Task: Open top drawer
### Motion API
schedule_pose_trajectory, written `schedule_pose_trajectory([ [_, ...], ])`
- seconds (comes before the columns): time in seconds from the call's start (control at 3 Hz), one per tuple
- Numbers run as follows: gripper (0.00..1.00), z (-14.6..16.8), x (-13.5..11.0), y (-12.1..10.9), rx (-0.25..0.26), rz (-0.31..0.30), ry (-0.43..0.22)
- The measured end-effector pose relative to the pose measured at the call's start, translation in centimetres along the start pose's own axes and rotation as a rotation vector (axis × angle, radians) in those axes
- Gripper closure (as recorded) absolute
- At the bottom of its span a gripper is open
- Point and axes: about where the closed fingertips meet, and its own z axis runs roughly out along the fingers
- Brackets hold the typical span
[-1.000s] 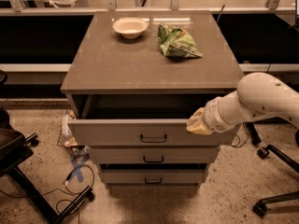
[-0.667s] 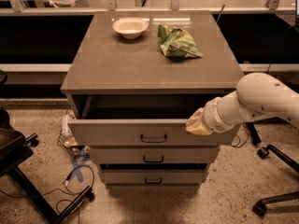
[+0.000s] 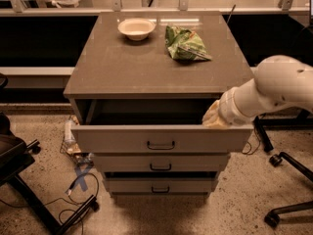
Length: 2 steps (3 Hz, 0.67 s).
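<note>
At the right end of the top drawer's [image 3: 122, 139] upper edge sits the gripper [image 3: 211, 117], a pale yellowish tip pressed close against the front panel; whether it is clenched or released I cannot tell from where I stand. Behind it the thick white arm [image 3: 276, 86] reaches in from the right. The top drawer stands partly pulled out of the cabinet [image 3: 122, 67], its dark bar handle [image 3: 161, 145] at centre and a shadowed gap above its front. Below it lie the middle drawer [image 3: 195, 162] and the bottom drawer [image 3: 132, 185], both narrower. On the cabinet's top, towards the back, a cream bowl [image 3: 136, 28] rests near a crumpled green bag [image 3: 185, 44], the two apart. Cables [image 3: 78, 199] trail across the speckled floor at left, beside a dark chair [image 3: 14, 155].
</note>
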Motion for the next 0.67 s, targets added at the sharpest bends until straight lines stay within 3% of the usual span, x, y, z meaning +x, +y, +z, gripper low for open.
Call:
schedule_pose_trajectory([
  [0.33, 0.75, -0.14, 0.18, 0.12, -0.007, -0.003, 0.008],
  [0.67, 0.44, -0.08, 0.1, 0.2, -0.01, -0.005, 0.009],
])
